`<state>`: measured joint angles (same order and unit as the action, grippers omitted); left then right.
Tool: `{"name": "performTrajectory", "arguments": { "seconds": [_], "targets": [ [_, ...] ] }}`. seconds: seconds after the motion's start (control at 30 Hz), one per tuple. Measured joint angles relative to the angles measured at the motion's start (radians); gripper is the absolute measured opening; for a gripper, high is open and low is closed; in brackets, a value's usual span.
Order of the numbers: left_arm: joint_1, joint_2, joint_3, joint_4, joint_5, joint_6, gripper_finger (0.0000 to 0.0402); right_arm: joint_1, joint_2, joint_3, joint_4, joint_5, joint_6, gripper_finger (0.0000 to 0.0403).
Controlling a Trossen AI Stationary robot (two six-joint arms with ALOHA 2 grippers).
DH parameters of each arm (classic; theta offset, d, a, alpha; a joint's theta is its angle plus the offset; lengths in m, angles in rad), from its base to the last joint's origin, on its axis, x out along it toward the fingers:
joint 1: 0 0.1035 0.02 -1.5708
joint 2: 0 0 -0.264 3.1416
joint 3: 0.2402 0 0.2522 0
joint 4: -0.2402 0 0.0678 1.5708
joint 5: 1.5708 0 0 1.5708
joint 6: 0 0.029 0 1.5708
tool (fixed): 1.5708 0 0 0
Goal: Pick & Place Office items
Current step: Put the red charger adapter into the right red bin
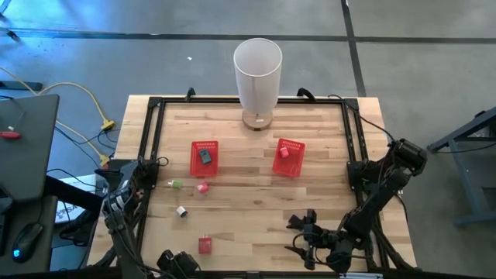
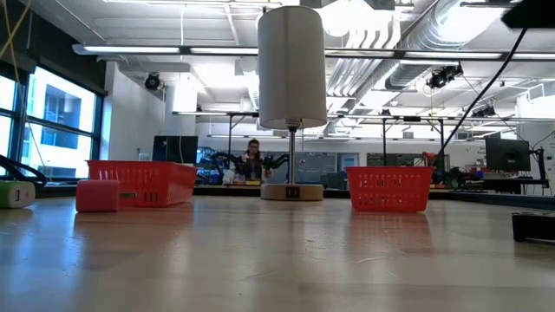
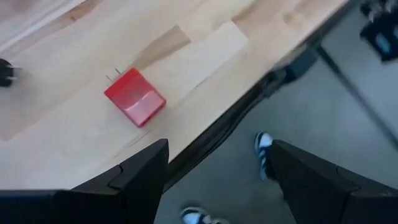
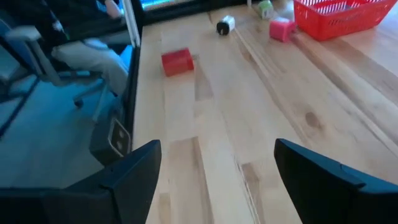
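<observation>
Small office items lie on the wooden table: a green one [image 1: 176, 184], a pink block [image 1: 203, 187], a white-and-black piece [image 1: 181, 211] and a red block [image 1: 204, 245]. A dark item [image 1: 205, 156] sits in the left red basket [image 1: 194, 164], and a red-pink one [image 1: 284, 153] in the right red basket [image 1: 294, 165]. My left gripper [image 1: 172, 262] is open at the table's near edge, with the red block [image 3: 134, 97] just ahead of it. My right gripper [image 1: 298, 235] is open near the near right corner and faces the red block [image 4: 177, 62] across bare wood.
A tall white cylinder [image 1: 257, 74] stands on a round base at the far edge, between the baskets. A black frame [image 1: 152, 124] runs round the table. A person sits beside the table [image 4: 93, 43], and shoes show below the near edge [image 3: 264, 152]. Bare wood lies between the right basket and the right gripper.
</observation>
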<state>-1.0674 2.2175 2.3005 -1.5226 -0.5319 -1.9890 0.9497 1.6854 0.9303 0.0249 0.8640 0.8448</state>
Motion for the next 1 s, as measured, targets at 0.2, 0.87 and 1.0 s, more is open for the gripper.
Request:
{"name": "performTrajectory", "arguments": {
  "seconds": [0.2,0.87,1.0],
  "targets": [
    [0.001,0.076,-0.004,0.002,-0.009,-0.128,0.0276,-0.003,0.022,0.000,0.014,-0.018,-0.002,0.0301],
    [0.041,0.289,-0.005,-0.048,0.169,-0.365,0.0276,-0.002,0.022,0.000,0.033,-0.030,-0.009,0.0301],
    [0.056,0.315,-0.005,-0.048,0.207,-0.365,0.0276,-0.002,0.022,0.000,0.033,-0.030,-0.008,0.0301]
  ]
}}
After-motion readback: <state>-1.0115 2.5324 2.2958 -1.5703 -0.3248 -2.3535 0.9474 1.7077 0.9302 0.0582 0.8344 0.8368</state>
